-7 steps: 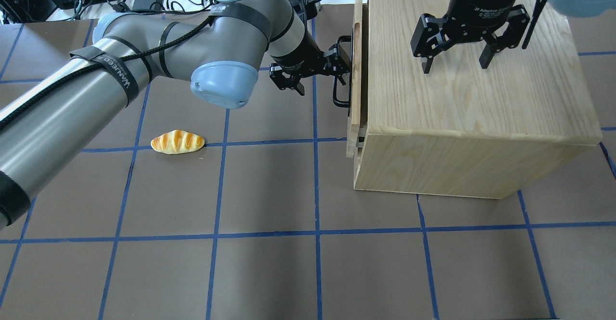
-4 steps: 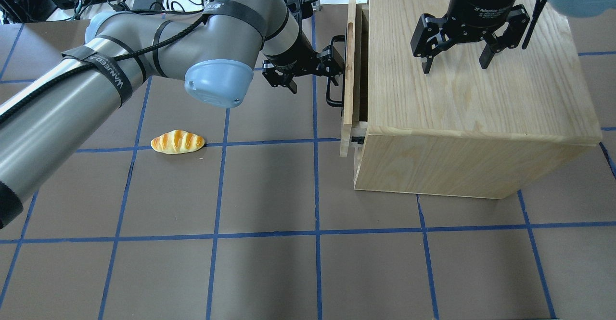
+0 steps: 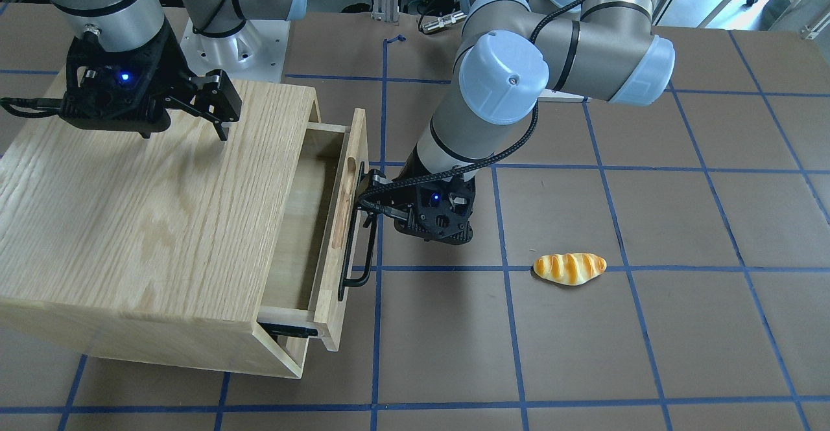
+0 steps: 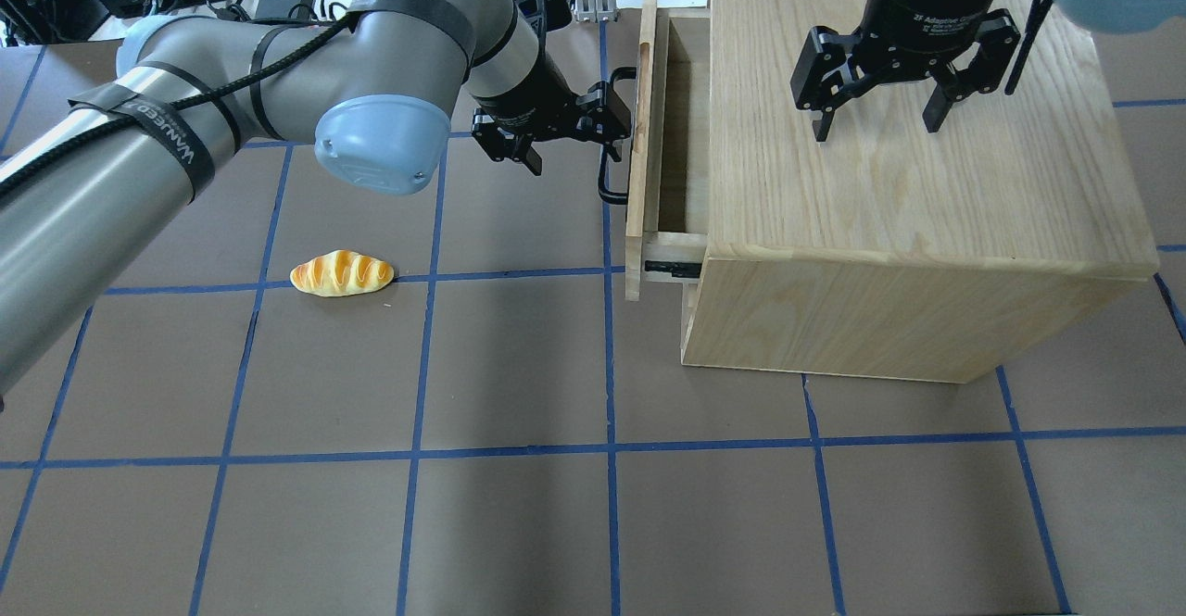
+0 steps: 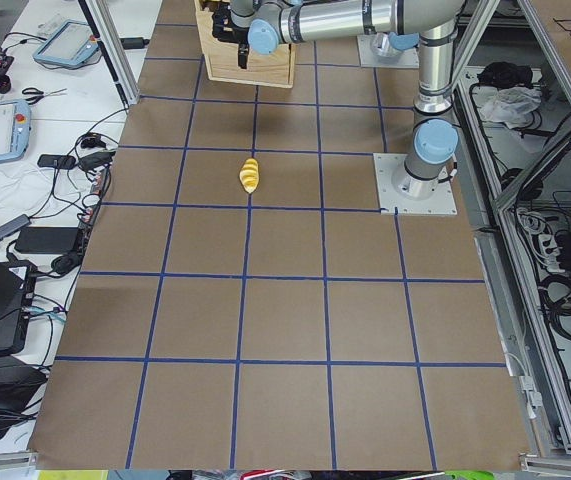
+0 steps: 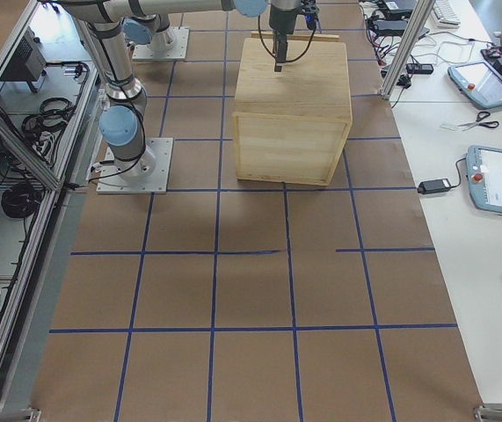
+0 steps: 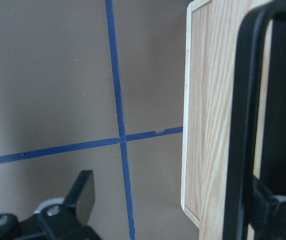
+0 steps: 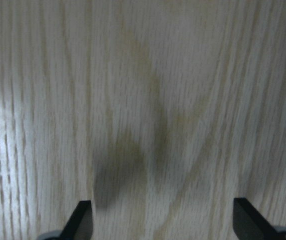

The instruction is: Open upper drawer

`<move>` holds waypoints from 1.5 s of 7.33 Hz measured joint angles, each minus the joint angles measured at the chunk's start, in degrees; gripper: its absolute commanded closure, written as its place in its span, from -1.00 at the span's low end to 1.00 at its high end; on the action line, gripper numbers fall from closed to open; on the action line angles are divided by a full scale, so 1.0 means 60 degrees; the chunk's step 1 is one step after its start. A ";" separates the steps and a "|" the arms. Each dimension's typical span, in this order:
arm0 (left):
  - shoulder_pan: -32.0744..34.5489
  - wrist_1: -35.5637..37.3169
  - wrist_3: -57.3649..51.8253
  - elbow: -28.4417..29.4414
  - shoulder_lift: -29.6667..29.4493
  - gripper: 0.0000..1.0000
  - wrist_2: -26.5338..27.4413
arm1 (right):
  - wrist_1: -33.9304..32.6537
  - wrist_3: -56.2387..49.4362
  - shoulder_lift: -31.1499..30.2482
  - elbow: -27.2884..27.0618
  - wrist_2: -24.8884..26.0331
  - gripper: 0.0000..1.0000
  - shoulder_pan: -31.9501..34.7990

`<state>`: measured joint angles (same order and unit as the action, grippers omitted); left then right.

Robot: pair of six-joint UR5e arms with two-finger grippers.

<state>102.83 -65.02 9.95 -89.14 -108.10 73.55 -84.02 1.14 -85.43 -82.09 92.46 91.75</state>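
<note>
1. while the left gripper (image 4: 576, 139) keeps its fingers (image 7: 84, 192) spread wide, the black bar handle (image 7: 243, 125) stands between them. it sits close against the one finger that reaches in behind it. the other finger is well apart from the bar, out over the brown counter (image 4: 519, 505).
2. the upper drawer (image 4: 669, 134) lies just past those fingers, partway out of the oak cabinet (image 4: 908, 181). its pale inside shows and its front panel stands upright.
3. a black slide rail (image 4: 669, 269) shows at one end of the drawer, between the front panel and the cabinet's side.
4. the right gripper (image 4: 877, 120) hangs over the cabinet top with its fingers (image 8: 81, 220) parted and pointing down. only wood grain shows between them, and i cannot tell whether the tips touch the wood.
5. a bread roll (image 4: 342, 273) lies on the counter, well apart from the left fingers. it is on the side away from the drawer, beside a blue tape line.
</note>
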 measured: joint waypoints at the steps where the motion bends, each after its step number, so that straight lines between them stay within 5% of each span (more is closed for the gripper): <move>1: -0.0130 -0.0102 -0.0197 -0.0006 0.0043 -1.00 0.0001 | 0.0000 -0.0004 0.0000 0.0000 0.0000 -1.00 -0.0001; 11: -0.1148 -0.0559 -0.1234 -0.0436 0.0476 -1.00 0.0383 | 0.0000 -0.0002 0.0000 0.0000 0.0000 -1.00 -0.0001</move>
<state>95.94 -68.37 2.54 -91.75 -105.24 75.85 -84.02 1.13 -85.43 -82.09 92.46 91.74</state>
